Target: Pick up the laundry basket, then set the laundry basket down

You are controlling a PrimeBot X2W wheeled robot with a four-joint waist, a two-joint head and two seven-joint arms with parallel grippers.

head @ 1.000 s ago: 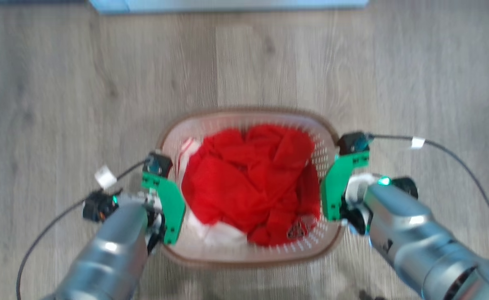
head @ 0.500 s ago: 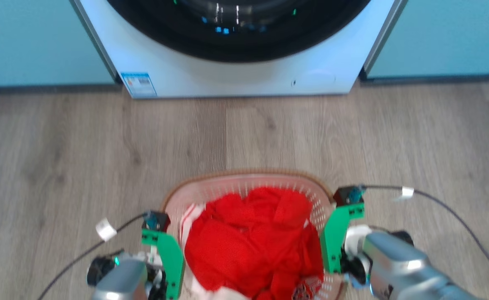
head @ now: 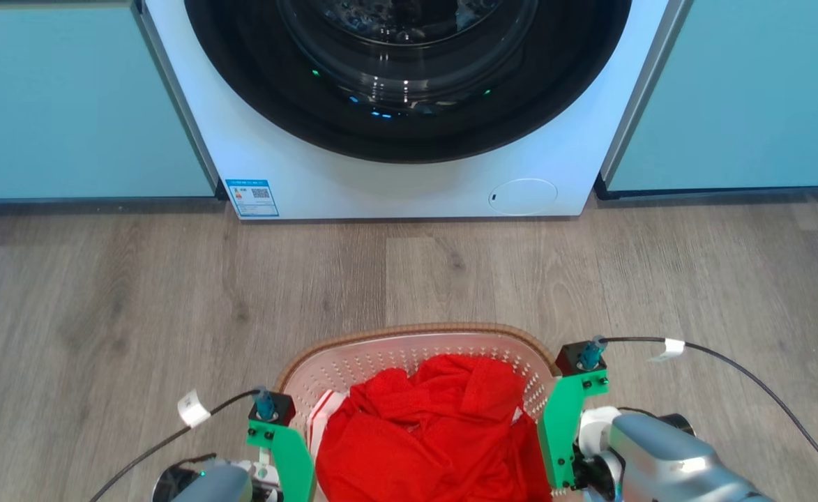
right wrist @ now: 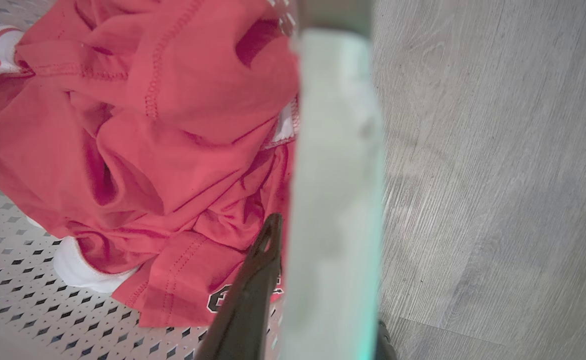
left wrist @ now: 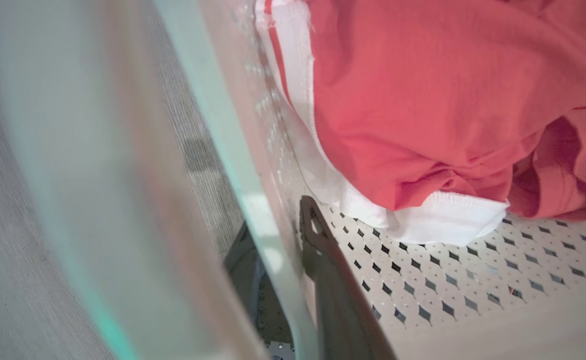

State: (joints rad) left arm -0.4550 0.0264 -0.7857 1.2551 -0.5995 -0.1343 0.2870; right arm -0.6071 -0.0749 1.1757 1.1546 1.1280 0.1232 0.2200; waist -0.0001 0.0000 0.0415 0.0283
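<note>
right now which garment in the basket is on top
The red garment: it lies bunched over the white red-striped one, which peeks out beneath it in the laundry basket.

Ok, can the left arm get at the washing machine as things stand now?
Probably not: the left claw is clamped on the wall of the laundry basket, and a stretch of floor separates it from the washing machine.

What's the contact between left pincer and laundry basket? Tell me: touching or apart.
Touching. In the left wrist view, the left pincer straddles the laundry basket wall, with its inner finger pressed flat against it.
</note>
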